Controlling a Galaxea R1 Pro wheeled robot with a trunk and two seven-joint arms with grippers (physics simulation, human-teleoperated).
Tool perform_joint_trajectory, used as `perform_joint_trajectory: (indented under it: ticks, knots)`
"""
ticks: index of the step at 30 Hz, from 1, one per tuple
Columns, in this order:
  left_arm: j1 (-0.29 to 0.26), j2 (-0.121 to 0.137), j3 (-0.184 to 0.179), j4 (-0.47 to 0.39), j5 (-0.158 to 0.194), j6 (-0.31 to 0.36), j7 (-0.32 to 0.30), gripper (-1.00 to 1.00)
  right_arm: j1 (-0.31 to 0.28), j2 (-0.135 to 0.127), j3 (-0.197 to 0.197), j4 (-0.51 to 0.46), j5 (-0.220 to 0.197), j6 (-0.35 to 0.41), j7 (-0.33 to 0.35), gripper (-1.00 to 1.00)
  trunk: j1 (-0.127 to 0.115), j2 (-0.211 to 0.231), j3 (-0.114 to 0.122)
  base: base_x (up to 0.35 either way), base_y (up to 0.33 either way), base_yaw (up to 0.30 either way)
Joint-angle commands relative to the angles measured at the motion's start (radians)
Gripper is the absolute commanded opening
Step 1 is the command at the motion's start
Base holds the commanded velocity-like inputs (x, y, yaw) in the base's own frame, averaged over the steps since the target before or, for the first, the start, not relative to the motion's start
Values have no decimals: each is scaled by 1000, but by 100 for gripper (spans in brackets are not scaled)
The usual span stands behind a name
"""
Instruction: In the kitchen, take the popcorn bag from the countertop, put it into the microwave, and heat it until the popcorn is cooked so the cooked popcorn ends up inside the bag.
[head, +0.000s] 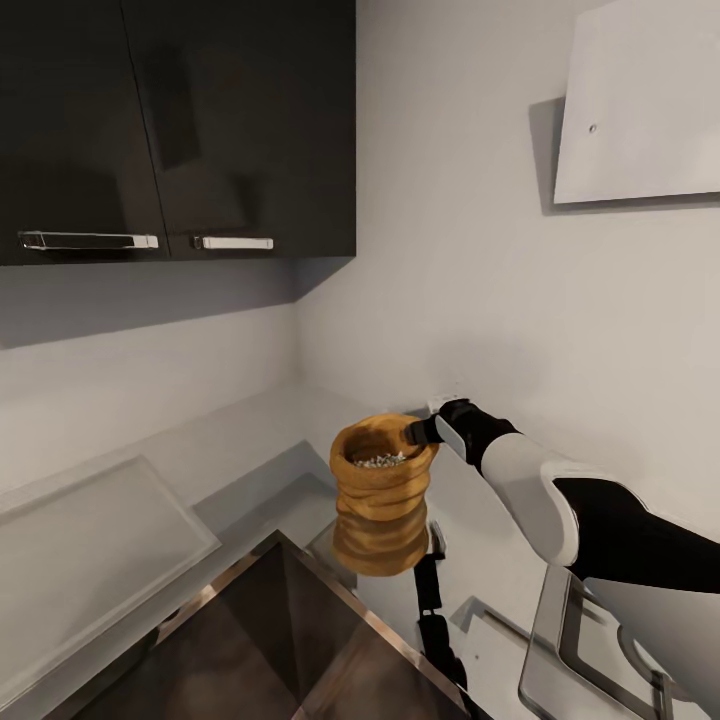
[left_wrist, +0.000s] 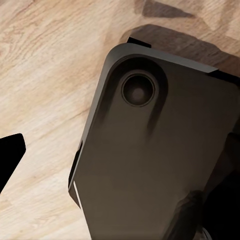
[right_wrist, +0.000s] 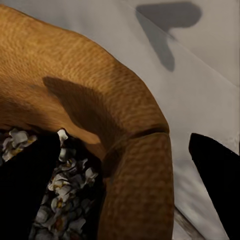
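Your right gripper (head: 425, 432) is open around the rolled rim, and the popcorn bag (head: 384, 497) is standing upright, keeping the popped kernels inside.

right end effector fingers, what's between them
The popcorn bag rolled rim sits between the right end effector fingers, in the right wrist view.

popcorn bag (head: 383, 500): rough matt cloth | cabinets (head: 180, 120): glossy dark | floor (left_wrist: 45, 75): wood

Popcorn bag (head: 382, 500): tan-brown, horizontal wrinkled folds, white kernels inside. Wall cabinets (head: 180, 130): glossy black, silver handles. Countertop (head: 240, 440): pale grey. Right arm (head: 560, 500): black and white. Floor (left_wrist: 45, 75): light woodgrain.
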Motion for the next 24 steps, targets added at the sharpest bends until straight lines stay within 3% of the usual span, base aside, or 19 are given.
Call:
perform_joint_trajectory:
  ticks: [1, 15, 19, 23, 24]
  knots:
    - [0, 0, 6, -1, 0, -2, 1, 100, 1, 1, -10, -1, 6, 6, 1, -100, 0, -1, -1, 0, 0, 0]
    - [0, 0, 6, -1, 1, -2, 1, 100, 1, 7, -17, -15, 8, 17, 1, -100, 0, -1, -1, 0, 0, 0]
    - [0, 0, 6, -1, 0, -2, 1, 100, 1, 11, -108, -20, 10, 22, 0, -100, 0, -1, -1, 0, 0, 0]
    - [0, 0, 6, -1, 0, -2, 1, 100, 1, 14, -117, -56, 9, 31, -2, -100, 0, -1, -1, 0, 0, 0]
    - [0, -1, 6, -1, 1, -2, 1, 100, 1, 16, -118, -80, 9, 65, -1, -100, 0, -1, -1, 0, 0, 0]
